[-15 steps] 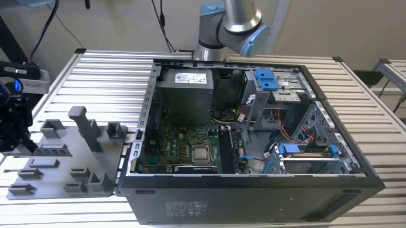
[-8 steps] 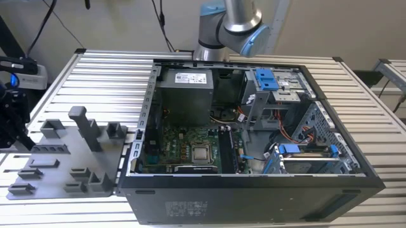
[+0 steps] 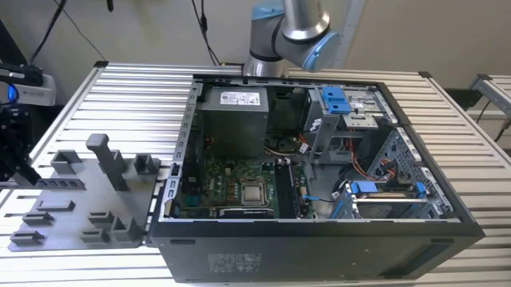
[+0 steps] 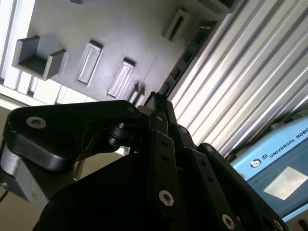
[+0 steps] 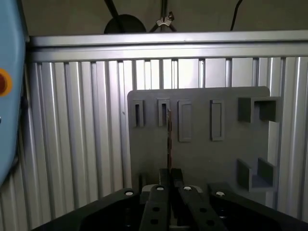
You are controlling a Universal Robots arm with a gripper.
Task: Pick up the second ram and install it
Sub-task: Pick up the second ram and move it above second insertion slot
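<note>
1. Pincer [image 5: 169,174] closed to a sliver on the memory stick [image 5: 169,139], which is edge-on above the grey tray [image 5: 202,154], at the exterior view's left of the bench [image 3: 119,84].
2. Risk: narrow hold; the stick may tilt or slip and miss its slot.
3. Open computer case [image 3: 319,245] lies right of the tray; its walls and blue brackets [image 3: 339,101] crowd the board.

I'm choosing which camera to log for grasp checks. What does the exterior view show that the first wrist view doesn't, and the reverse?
The exterior view adds the open computer case with its motherboard and blue drive brackets, plus the robot arm behind it. The first wrist view adds the thin memory stick, seen edge-on, with the jaws of the gripper closed on it. Both share the grey holder plate and the slatted table.
</note>
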